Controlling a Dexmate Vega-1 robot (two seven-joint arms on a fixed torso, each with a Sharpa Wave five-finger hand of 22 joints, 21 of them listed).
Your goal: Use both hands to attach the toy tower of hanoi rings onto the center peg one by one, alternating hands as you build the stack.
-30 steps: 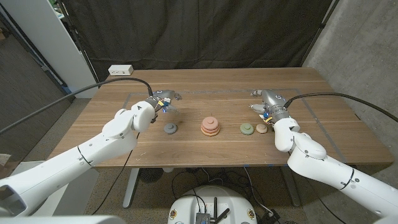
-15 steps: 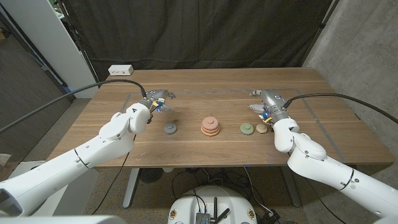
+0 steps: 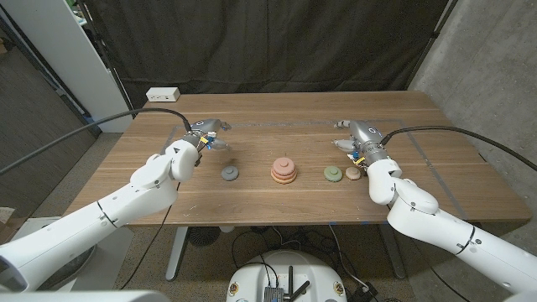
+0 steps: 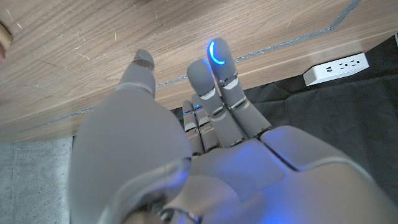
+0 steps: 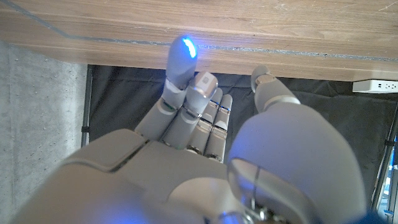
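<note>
Both hands empty, fingers loosely spread: left hand (image 3: 204, 134) beyond small grey-blue ring (image 3: 230, 174), right hand (image 3: 359, 137) just behind sage-green ring (image 3: 333, 174) and small beige ring (image 3: 352, 173). Partial stack of pink-orange rings on centre peg (image 3: 284, 170) at mid wooden bench (image 3: 277, 117).

Next step, judged: one loose ring to be pinched by rim, kept level, hole aligned over peg before lowering; other hand kept well apart.

Rings and peg seen in head view; wrist views give fingers (image 4: 214, 78) apart over bench edge, white power strip (image 4: 336, 66) behind.
</note>
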